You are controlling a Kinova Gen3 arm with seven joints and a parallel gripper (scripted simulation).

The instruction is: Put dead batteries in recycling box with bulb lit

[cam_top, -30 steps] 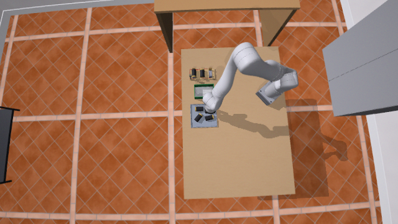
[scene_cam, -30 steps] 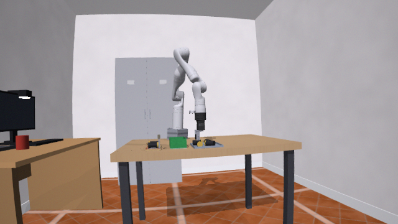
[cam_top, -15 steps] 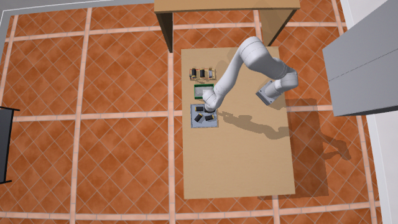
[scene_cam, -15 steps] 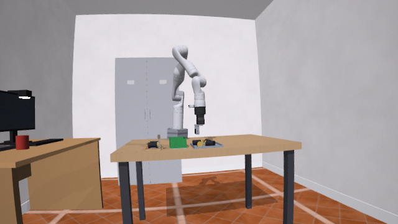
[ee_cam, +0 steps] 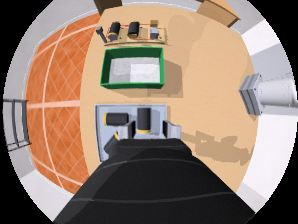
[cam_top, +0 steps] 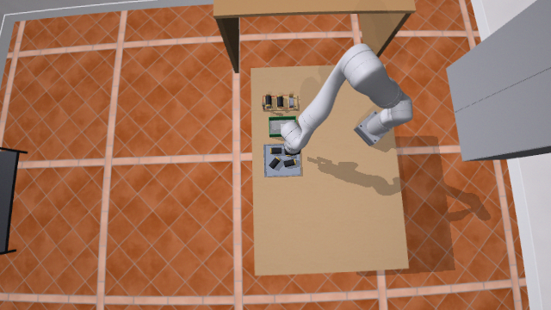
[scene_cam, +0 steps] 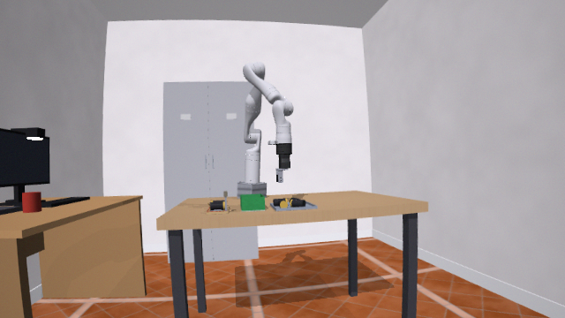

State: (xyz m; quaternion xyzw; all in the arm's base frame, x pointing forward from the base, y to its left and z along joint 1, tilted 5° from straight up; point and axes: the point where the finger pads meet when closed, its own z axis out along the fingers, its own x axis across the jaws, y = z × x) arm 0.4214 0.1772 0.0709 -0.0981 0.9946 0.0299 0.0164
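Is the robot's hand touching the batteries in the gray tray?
Apart. In the exterior view the hand hangs open above the gray tray, with white wall showing between its fingertips and the batteries lying below.

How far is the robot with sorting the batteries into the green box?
Nothing looks finished: the green recycling box shows only a pale floor inside, no battery. In hand is nothing; the end effector hangs open above the grey tray, where several batteries lie loose. The holder beside the box has batteries in it. Left to do: find both dead batteries and drop them in the box. Whether the bulb is lit I cannot tell.
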